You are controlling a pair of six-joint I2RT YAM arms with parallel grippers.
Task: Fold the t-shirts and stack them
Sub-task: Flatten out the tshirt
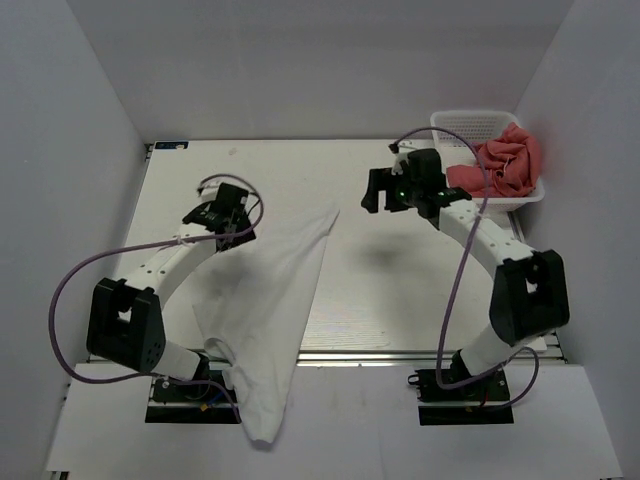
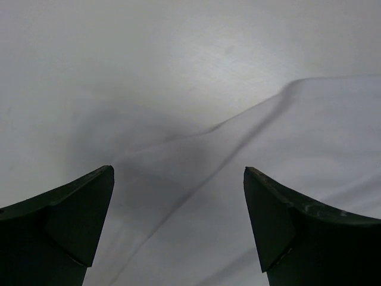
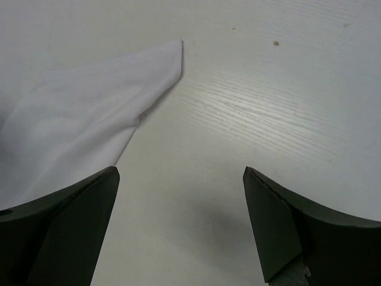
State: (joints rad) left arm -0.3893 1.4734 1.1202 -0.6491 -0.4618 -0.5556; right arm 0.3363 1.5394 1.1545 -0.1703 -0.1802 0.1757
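The left end effector (image 2: 178, 173) and right end effector (image 3: 181, 173) stand wide and empty. The white t-shirt (image 1: 265, 300) lies beneath the left, probably spread for folding. The pink t-shirts (image 1: 505, 160) wait in the basket (image 1: 465, 125) beside the right.

You'll find the white lattice basket (image 1: 466, 121) just right of the right pincer (image 1: 372, 192) and slightly farther back, on the pale wood-grain table (image 1: 400, 285) spreading beneath that pincer.

I find no writing that I can read, and no word, number or brand mark on the white t-shirt (image 1: 265, 300). A small dark strip (image 1: 170, 145) lies at the table (image 1: 400, 290) corner, toward eleven o'clock, too small for me to read.
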